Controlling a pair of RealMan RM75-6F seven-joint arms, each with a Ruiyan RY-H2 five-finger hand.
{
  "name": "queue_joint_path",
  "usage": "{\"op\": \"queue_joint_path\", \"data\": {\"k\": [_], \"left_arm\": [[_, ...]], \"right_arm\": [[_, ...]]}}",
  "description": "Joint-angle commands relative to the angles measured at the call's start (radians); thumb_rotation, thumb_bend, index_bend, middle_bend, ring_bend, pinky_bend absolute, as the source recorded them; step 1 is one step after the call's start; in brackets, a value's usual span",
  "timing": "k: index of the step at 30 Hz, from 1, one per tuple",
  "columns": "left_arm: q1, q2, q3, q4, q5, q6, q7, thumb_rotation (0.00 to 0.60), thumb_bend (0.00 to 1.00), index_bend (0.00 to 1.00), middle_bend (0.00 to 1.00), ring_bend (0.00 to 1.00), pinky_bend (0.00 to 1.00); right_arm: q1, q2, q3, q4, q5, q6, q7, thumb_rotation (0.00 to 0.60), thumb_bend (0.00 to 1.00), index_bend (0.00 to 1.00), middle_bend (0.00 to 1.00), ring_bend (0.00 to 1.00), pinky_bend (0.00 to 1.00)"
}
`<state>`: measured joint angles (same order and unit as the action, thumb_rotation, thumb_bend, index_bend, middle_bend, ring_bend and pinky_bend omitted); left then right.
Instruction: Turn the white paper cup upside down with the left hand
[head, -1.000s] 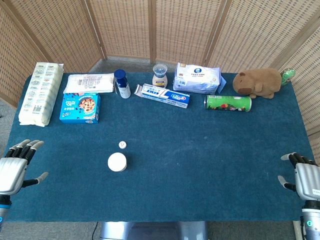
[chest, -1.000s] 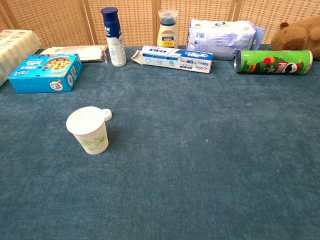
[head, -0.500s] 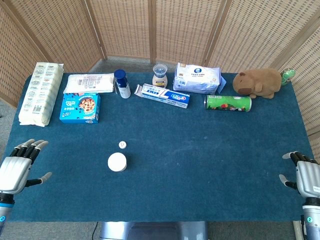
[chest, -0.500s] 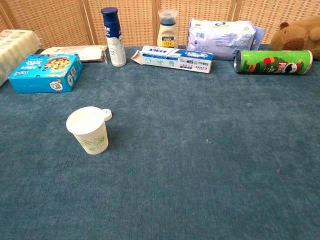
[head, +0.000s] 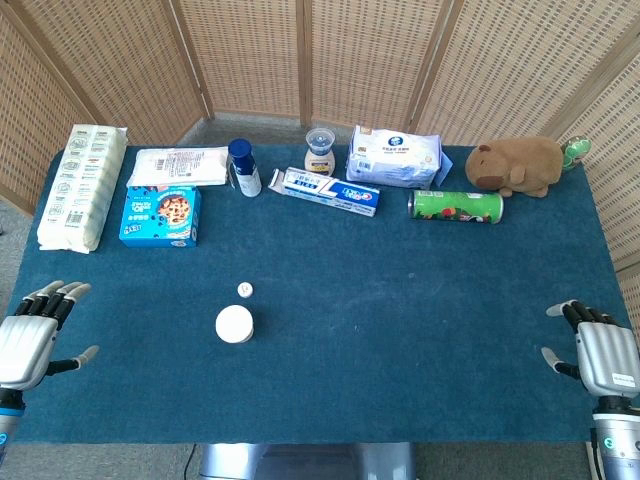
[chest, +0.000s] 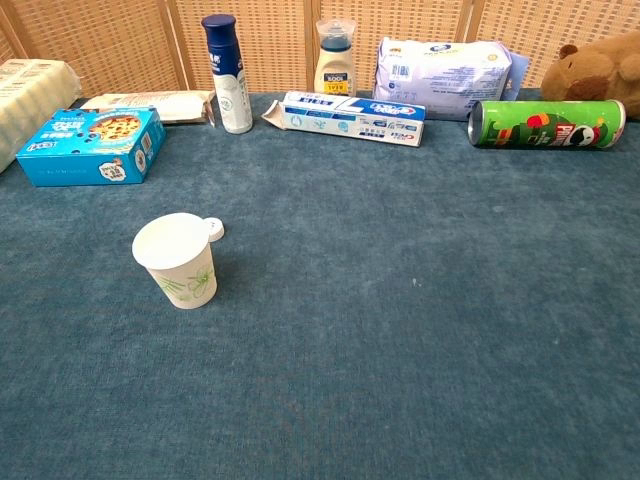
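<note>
Sitting just behind cup (chest: 178, 259): small cap (chest: 214, 229)

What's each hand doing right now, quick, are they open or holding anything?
Left hand: open, fingers apart, holding nothing.
Right hand: open, fingers apart, holding nothing.

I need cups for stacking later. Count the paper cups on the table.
1. A single cup stands upright, mouth up, on the front left of the table, just in front of a small white cap. No others show.
</note>
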<state>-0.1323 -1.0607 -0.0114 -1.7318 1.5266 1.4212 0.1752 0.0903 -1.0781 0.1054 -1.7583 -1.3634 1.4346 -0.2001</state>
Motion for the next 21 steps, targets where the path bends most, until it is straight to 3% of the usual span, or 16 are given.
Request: {"op": "queue_joint_path", "data": {"k": [1,14,21], "left_arm": [[0.000,0.001,0.001,-0.002,0.002,0.001,0.001,0.386,0.18,0.13,0.20,0.13,0.19],[-0.009,-0.010,0.004,-0.006,-0.007,-0.020,0.007,0.389,0.18,0.13,0.20,0.13,0.19],[-0.073,-0.007,-0.003,-0.021,0.014,-0.103,0.010,0.386,0.18,0.13,0.20,0.13,0.19]], "right_arm": [[0.000,0.001,-0.003,-0.004,-0.010,0.005,0.003,0.600,0.25,0.35,0.34,0.38,0.41],[-0.006,0.006,-0.022,-0.021,-0.071,0.026,0.027,0.600,0.25,0.35,0.34,0.39,0.42],[-0.004,0.009,-0.022,-0.027,-0.079,0.028,0.025,0.600,0.25,0.35,0.34,0.39,0.42]]}}
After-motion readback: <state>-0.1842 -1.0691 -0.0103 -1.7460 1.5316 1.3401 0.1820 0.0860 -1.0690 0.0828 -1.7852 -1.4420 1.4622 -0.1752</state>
